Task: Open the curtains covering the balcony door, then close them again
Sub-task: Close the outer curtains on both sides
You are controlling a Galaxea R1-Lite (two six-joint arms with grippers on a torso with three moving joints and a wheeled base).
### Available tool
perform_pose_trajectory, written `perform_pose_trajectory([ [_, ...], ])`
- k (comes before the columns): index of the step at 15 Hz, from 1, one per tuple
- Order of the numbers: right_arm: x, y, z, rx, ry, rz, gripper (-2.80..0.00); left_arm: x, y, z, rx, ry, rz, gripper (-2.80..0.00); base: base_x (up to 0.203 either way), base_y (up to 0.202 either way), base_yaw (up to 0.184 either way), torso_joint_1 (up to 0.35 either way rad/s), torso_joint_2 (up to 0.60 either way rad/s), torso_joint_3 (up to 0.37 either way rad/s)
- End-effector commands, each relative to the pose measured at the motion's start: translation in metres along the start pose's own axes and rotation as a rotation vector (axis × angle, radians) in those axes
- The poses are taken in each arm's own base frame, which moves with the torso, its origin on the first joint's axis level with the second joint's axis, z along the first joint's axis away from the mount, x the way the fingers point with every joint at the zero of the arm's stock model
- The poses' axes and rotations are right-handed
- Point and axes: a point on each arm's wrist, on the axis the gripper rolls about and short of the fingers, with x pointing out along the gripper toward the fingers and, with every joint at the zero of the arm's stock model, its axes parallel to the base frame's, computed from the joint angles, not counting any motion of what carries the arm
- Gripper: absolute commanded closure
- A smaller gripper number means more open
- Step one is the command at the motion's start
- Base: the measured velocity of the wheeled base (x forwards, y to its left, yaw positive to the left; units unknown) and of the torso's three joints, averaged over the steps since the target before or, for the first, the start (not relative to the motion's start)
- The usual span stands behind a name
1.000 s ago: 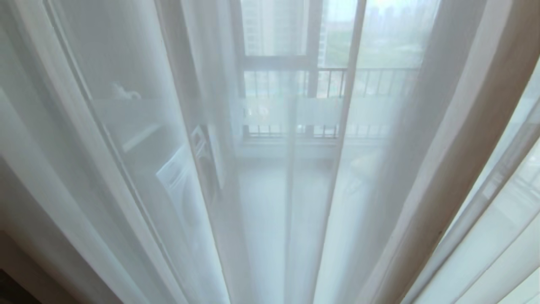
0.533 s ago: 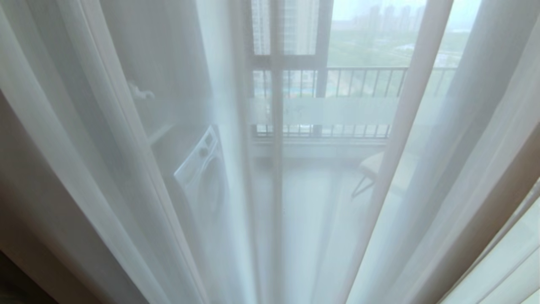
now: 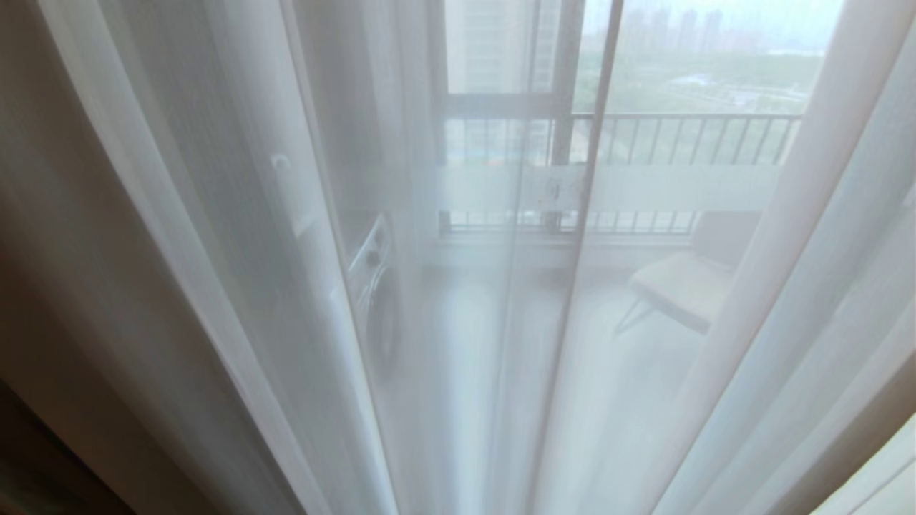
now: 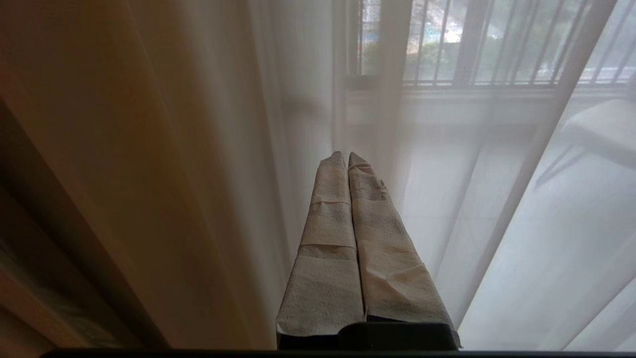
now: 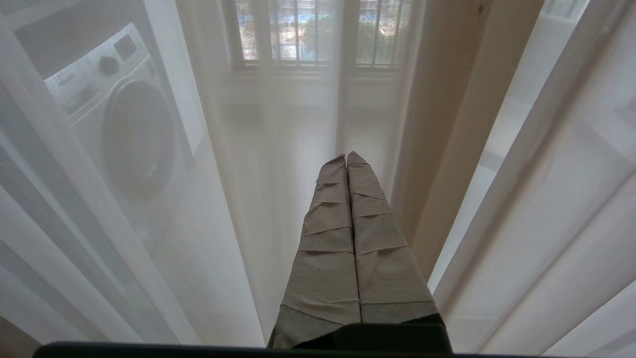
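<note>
Right up against the fabric here: the sheer white curtains (image 3: 236, 236) hang drawn across the whole head view in long vertical folds, and everything beyond shows only as a haze through them. At the far left edge a strip of the thicker cream-beige curtain layer (image 3: 43, 300) hangs alongside the sheer.

Behind the veil is the balcony door (image 3: 565, 129), its dark upright frame rising centre-right, with a pale frosted band (image 3: 644, 187) crossing it level. Farther out stands the barred railing (image 3: 687, 139) of the outer window, city haze past it. On the balcony floor, a washing machine (image 3: 376, 300) sits to the left and a light-seated chair (image 3: 683, 286) to the right.

Neither arm shows in the head view. In the left wrist view the left gripper (image 4: 346, 155) has its two tape-wrapped fingers pressed flat together, clenched on nothing, the tips close before the sheer folds, with the beige layer to its left. The right gripper (image 5: 346, 156) is the same story in its own camera: wrapped fingers clenched tight together and empty, pointing at the sheer, with the washing machine (image 5: 124, 119) plain through the cloth on one side and a beige fold on the other
</note>
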Motion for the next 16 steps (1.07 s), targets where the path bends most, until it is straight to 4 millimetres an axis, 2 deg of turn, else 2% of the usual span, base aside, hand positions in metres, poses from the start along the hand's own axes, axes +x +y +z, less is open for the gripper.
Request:
perform_pose_trajectory([
  [1,0.0001,0.0000,0.0000,0.000,0.001,0.000,0.00,-0.0001,0.0000,0.0000,0.002,-0.001,0.001,0.00,0.000,0.192,-0.001,0.012,0.00,0.002],
  [10,0.0001,-0.0005,0.0004,0.056,-0.002,-0.021,0.00,-0.0001,0.0000,0.0000,0.000,-0.001,0.001,0.00,0.000,0.180,0.001,0.002,0.00,0.002],
  [16,0.0001,-0.0005,0.0004,0.056,-0.002,-0.021,0.00,-0.0001,0.0000,0.0000,-0.003,-0.001,0.001,0.00,0.000,0.008,0.000,0.001,0.00,0.001],
])
